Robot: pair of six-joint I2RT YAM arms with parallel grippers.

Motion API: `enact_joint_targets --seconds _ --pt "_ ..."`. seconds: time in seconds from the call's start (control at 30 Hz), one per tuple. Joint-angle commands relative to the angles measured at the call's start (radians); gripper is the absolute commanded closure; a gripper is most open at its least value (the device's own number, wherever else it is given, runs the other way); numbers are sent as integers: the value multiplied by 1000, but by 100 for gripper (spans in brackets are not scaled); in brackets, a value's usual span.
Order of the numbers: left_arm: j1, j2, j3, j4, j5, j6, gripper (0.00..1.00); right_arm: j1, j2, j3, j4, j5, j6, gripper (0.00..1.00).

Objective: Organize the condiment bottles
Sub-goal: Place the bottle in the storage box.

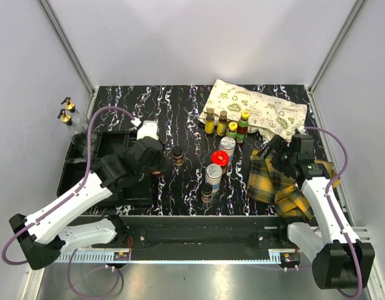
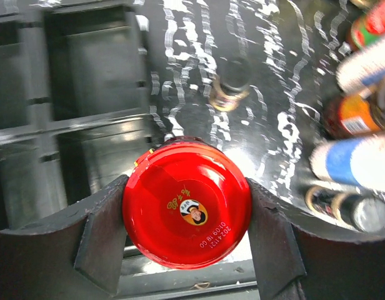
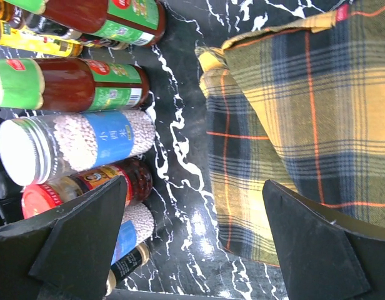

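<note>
My left gripper (image 2: 185, 215) is shut on a red-lidded jar (image 2: 186, 201), its fingers pressed on both sides of the lid, by the right edge of the black tray (image 2: 95, 69). In the top view the left gripper (image 1: 156, 162) hides that jar. On the table stand another red-lidded jar (image 1: 220, 158), two silver-lidded shakers (image 1: 214, 174), two tiny dark bottles (image 1: 177, 155) and several yellow and green sauce bottles (image 1: 232, 128). Two gold-capped clear bottles (image 1: 67, 114) stand at the far left. My right gripper (image 3: 192, 250) is open and empty, between a shaker (image 3: 80, 147) and the plaid cloth (image 3: 305, 112).
The black compartment tray (image 1: 111, 181) lies at the left, partly under my left arm. A yellow plaid cloth (image 1: 274, 181) lies under my right gripper (image 1: 277, 153). A printed white cloth (image 1: 255, 109) lies at the back right. A white part of my left arm sits behind the left gripper.
</note>
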Motion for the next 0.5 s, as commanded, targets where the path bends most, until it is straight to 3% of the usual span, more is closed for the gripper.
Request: enact_joint_targets --seconds 0.0,0.13,0.47 --pt "30 -1 143 -64 -219 -54 100 -2 26 50 27 -26 -25 0" --pt "105 -15 170 -99 -230 -57 100 -2 53 46 44 -37 -28 0" --pt "447 -40 222 -76 -221 -14 100 -2 102 69 58 -58 -36 0"
